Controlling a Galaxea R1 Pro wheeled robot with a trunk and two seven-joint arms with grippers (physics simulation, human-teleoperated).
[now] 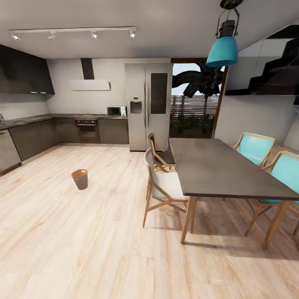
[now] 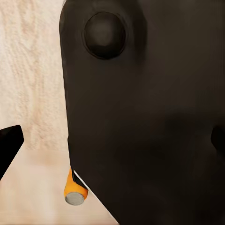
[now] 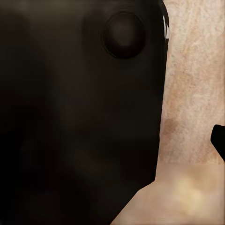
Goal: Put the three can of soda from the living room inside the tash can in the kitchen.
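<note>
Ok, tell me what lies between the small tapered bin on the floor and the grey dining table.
In the head view, bare light wood floor, then a wooden chair between the small grey-brown bin and the table.

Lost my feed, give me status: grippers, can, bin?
Orange soda can at left gripper, grip unclear. Small round grey-brown trash can upright on wood floor ahead. Grey dining table off right.

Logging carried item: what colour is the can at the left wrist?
Orange with a silvery end; the can shows best in the left wrist view.
</note>
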